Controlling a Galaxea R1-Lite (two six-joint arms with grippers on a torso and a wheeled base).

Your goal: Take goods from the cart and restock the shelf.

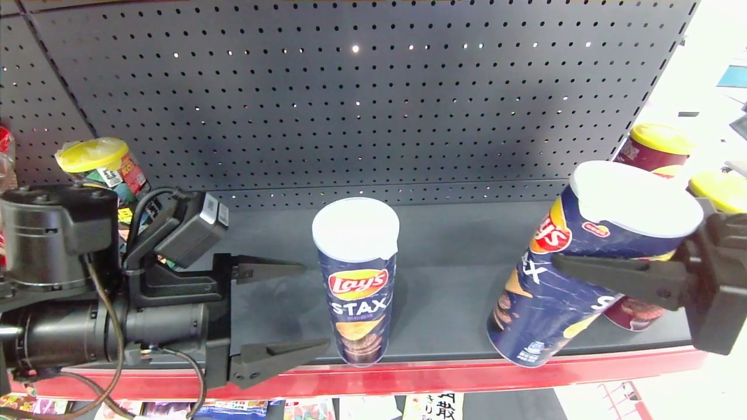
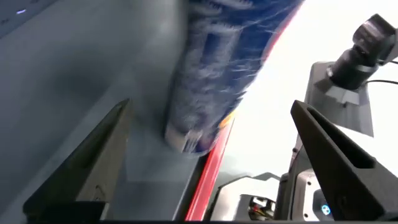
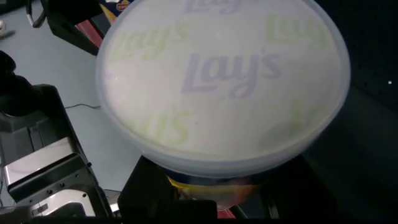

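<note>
The head camera is looking down at the shelf; the left wrist camera is closely facing its middle can, the right wrist camera the right can from above.

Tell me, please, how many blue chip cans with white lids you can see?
2. The upright can stands near the shelf's front edge, beside the open left pincer; the tilted can is clamped in the right pincer, farther right. More may be hidden behind it.
</note>
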